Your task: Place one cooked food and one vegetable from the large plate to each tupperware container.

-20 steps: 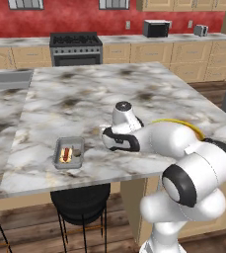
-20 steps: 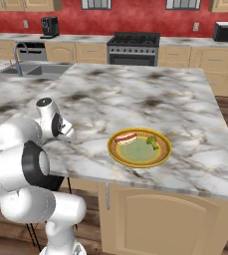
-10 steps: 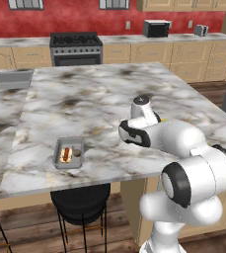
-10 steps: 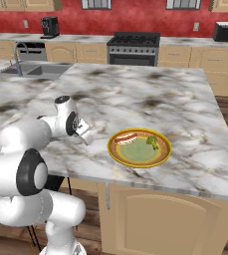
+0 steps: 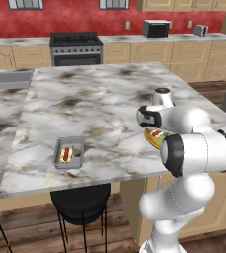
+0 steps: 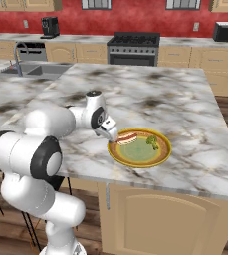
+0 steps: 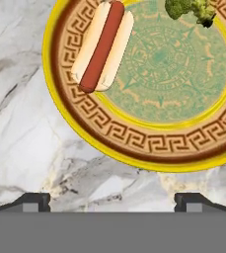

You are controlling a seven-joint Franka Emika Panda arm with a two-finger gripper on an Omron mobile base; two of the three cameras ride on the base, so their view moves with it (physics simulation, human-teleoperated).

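Claw [image 7: 112, 200] spread wide over bare marble beside the large plate [image 7: 134, 143] rim.

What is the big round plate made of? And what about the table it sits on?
The plate looks like glazed pottery: smooth, with a shiny yellow rim and a printed key pattern, though painted plastic would look the same. The table looks like polished marble: white stone with grey and brown veins and a soft sheen. It could also be a marble-look top.

My tabletop [image 7: 30, 148] looks like polished grey-white marble. The large plate [image 7: 149, 143] seems glazed ceramic, patterned. The tupperware container [image 5: 68, 152] at lower left looks matt grey plastic.
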